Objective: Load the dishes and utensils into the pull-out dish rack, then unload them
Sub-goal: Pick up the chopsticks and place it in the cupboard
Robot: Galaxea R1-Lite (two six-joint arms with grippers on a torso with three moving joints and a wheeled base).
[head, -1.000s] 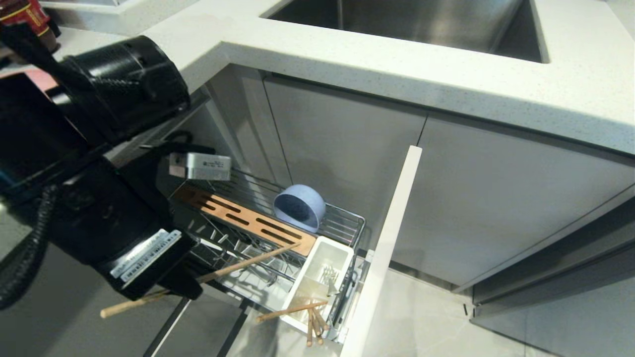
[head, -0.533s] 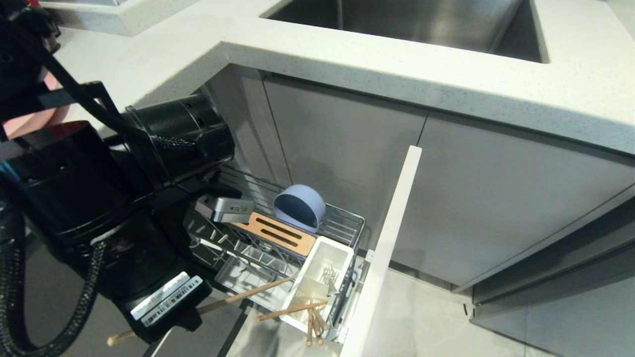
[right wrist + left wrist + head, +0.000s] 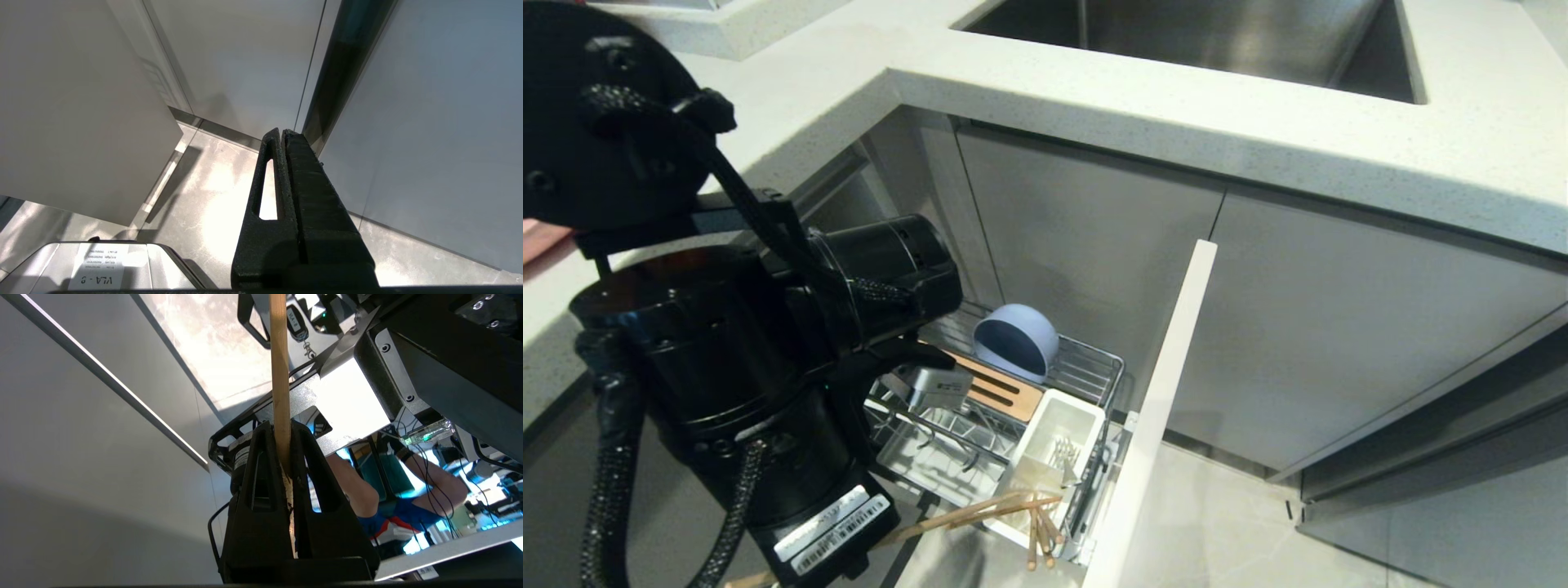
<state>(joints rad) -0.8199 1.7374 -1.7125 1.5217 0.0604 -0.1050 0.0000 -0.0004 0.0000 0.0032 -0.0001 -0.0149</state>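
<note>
1. Right now I am gripping a light wooden chopstick in the left gripper, jaws pinched tight on it, low beside the white plastic cutlery cup.
2. Its far end is reaching the cup, where other wooden sticks are already leaning.
3. Behind it, the small pale blue round bowl is sitting in the chrome wire pull-out dish rack.
4. I am seeing no plate or spoon racked, so I judge loading unfinished.
5. The right gripper is hanging closed and empty near the floor.
</note>
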